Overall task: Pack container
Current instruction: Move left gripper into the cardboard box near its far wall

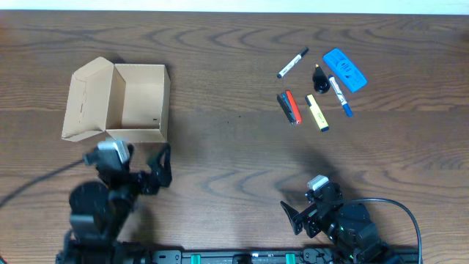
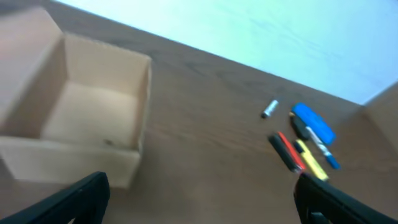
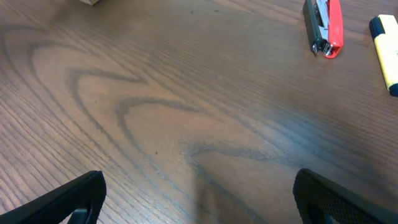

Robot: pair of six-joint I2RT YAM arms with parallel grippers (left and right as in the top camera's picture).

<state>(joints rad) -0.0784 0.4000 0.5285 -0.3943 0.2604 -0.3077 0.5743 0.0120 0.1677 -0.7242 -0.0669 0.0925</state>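
Cardboard, plain tan: from overhead the container (image 1: pixel 136 135) sits at ten o'clock on the bench (image 1: pixel 234 147). Its lid flap is thrown open toward nine o'clock and nothing is inside. The left pincer (image 1: pixel 129 160) hangs just off its six o'clock wall, jaws spread wide and empty. The right pincer (image 1: pixel 314 203) sits at five o'clock, equally agape. A red stapler (image 1: pixel 291 107), a yellow highlighter (image 1: pixel 317 113) and some pens lie at one o'clock, well apart from the box.

The left wrist view, though blurred, shows the container's bare floor close ahead at ten o'clock.

The right wrist view shows wood grain, with the stapler at one o'clock.

I'd judge the box light, thin-walled and quick to skid or dent. Pinch a side wall at its rim, not the floppy flap.
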